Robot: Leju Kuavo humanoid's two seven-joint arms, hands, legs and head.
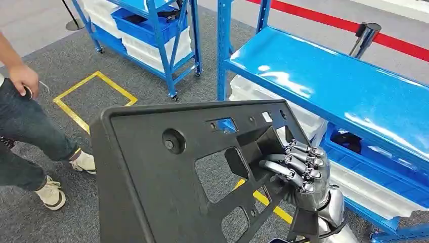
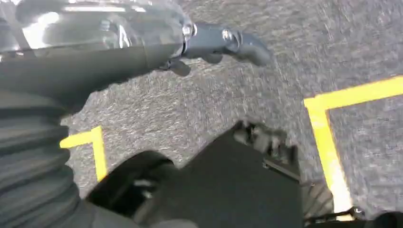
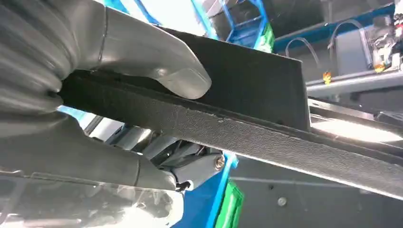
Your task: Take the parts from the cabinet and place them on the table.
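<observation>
Right hand (image 1: 303, 169): polished silver metal with segmented fingers (image 1: 298, 161), each knuckle bearing a small dark round screw; below it, at 6 o'clock, a rounded chrome wrist. Right wrist view: a grey ribbed cover (image 3: 28, 57), a thick smooth grey thumb (image 3: 157, 61) and a bright screw (image 3: 219, 162) in a grey bracket. Left hand (image 2: 223, 42): dark grey fingers on a glossy silver arm.

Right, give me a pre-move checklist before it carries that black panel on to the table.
1. Right hand grips the black panel through a cutout: ok.
2. Thumb clamps the panel edge in the right wrist view: ok.
3. Left hand supports the panel: not ok, it holds nothing.
4. Person stands clear of the path: cannot tell.
5. Blue shelf clear of the panel's top edge: ok.
6. Table in sight: cannot tell.
</observation>
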